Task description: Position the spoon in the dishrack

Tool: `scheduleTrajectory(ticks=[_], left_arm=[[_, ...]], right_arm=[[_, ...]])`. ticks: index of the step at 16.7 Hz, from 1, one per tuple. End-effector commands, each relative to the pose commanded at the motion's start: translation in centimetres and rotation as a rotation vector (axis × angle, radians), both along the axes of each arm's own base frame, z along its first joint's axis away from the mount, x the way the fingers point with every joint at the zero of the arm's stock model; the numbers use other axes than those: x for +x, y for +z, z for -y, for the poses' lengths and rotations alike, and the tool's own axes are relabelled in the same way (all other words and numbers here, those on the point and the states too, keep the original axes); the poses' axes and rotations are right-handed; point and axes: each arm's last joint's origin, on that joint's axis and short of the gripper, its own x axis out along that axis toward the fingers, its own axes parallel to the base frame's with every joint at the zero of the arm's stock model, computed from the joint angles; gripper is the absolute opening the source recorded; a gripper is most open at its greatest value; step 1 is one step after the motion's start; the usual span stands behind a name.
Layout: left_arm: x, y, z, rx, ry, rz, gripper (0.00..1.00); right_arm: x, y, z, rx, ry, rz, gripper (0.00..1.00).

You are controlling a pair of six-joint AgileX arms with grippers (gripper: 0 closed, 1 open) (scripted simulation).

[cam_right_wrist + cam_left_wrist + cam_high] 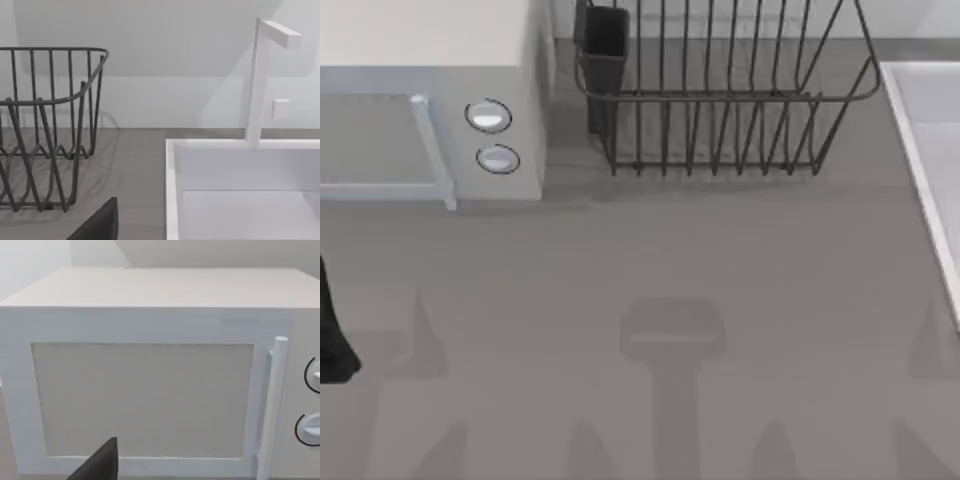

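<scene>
The left gripper (332, 345) sits at the table's left edge, facing the microwave (150, 390); whether its fingers are open I cannot tell. The right gripper (97, 225) faces the gap between rack and sink (240, 170), its state equally unclear. Neither looks to be carrying a spoon, and I cannot find one on the table (650, 260). The dishrack (720, 110) stands empty at the back, its cup (603, 50) at the left corner. By my reading, nothing is done yet. The faucet (260, 80) rises behind the sink, clear of the rack
</scene>
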Motion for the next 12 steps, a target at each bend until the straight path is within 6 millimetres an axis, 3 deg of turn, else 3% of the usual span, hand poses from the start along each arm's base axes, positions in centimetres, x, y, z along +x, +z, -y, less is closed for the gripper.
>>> scheduleTrajectory(ticks=[6,12], left_arm=[[0.0,0.0,0.0,0.0,0.0,0.0,1.0],[0.0,0.0,0.0,0.0,0.0,0.0,1.0]], right_arm=[[0.2,1.3,0.3,-0.017,-0.021,-0.115,1.0],[2.9,3.7,1.5,-0.044,-0.084,-0.639,1.0]])
